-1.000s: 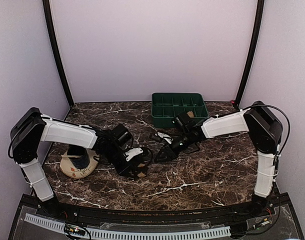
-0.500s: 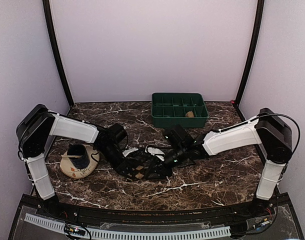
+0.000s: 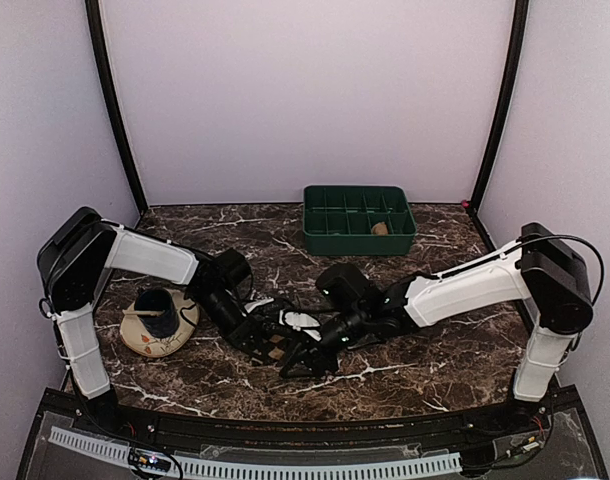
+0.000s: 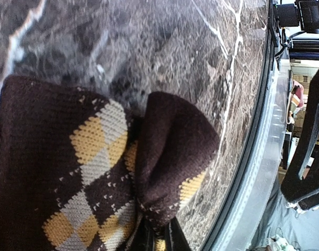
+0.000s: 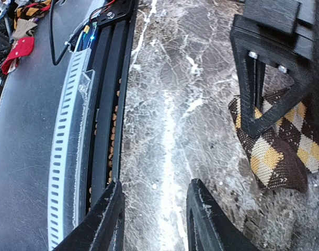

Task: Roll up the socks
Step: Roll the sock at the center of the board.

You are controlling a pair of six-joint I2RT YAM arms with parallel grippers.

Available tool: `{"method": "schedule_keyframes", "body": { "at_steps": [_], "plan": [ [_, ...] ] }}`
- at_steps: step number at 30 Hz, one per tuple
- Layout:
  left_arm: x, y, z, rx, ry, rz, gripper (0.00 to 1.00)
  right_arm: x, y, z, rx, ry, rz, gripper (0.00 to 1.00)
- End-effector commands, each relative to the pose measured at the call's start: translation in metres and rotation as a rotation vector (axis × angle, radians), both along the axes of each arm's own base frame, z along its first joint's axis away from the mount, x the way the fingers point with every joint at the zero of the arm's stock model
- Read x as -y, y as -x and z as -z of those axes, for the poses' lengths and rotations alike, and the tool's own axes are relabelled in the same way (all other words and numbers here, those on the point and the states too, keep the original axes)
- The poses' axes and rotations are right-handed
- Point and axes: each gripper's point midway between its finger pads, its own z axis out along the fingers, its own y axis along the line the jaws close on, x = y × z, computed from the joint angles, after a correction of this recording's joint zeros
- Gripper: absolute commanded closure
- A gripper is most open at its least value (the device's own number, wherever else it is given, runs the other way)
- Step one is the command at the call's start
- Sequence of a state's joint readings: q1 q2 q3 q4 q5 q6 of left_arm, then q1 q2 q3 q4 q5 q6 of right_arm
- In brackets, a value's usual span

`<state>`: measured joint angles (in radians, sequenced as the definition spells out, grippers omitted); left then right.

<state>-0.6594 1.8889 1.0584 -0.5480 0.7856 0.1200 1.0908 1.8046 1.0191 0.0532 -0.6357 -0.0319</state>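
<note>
From my station I see the left fingers (image 4: 157,238) pressed together on the edge of the sock (image 4: 86,172). It is the brown one with yellow and grey diamonds, and it lies on the bench (image 4: 149,42). Just beyond those fingers the fabric bunches into a plain brown fold, with the diamond part spreading out to one side.

The right fingers (image 3: 311,357) stand apart with only bare marble between them (their own wrist camera shows that gap plainly). The sock sits past their tips and off to one side, not touching them. The black frame at the end of the left arm stands over it there.

From above, both arms meet low at the middle of the bench with the two sets of fingers close together, and the sock is mostly hidden under them. Well away from the left fingers, on their outer side, a dark blue cup (image 3: 161,312) stands on a cream dish (image 3: 135,342). Far beyond the right fingers a green tray (image 3: 357,243) sits at the back of the bench.
</note>
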Motion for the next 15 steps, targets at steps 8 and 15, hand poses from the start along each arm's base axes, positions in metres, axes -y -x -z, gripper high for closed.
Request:
{"method": "schedule_keyframes", "body": {
  "at_steps": [8,15],
  "plan": [
    [-0.017,0.020,0.013,-0.110,-0.056,0.020,1.00,-0.028,0.006,-0.007,0.027,-0.058,-0.036,0.63],
    [-0.016,0.020,0.011,-0.118,-0.041,0.024,1.00,-0.038,0.011,0.003,0.040,-0.086,-0.055,0.63]
  ]
}}
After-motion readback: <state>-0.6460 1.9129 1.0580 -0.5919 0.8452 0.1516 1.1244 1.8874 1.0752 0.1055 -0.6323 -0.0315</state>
